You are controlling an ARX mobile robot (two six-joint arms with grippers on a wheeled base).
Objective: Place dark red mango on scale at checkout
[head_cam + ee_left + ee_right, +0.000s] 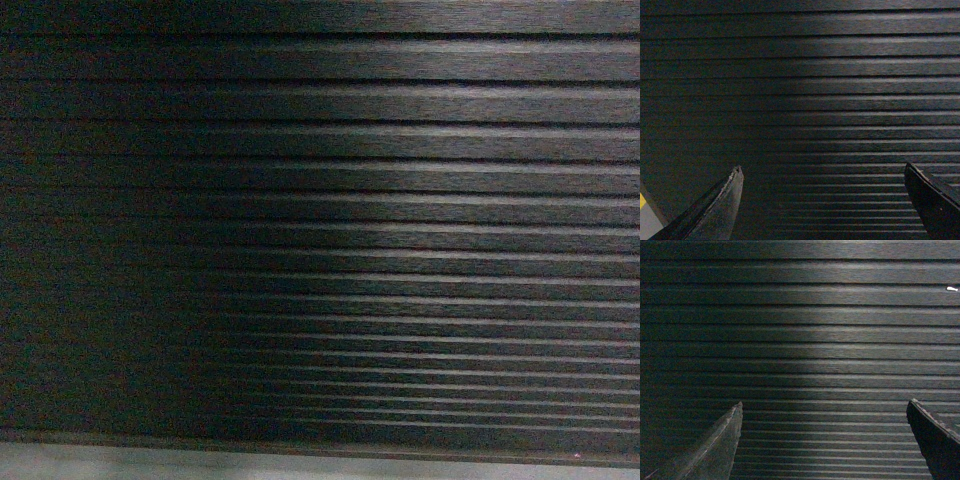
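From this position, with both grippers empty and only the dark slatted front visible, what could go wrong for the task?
1. All three views show only the dark wood-grain slatted front of the checkout counter; neither mango nor scale is visible, so any reach now would be blind.
2. The open left gripper and the open right gripper both point at the slats, so driving forward might strike them.
3. The grey plinth strip lies low in the head view, so the base may bump it.

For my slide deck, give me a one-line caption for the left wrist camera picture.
Open left pincer, empty, facing the dark slatted front of the checkout.
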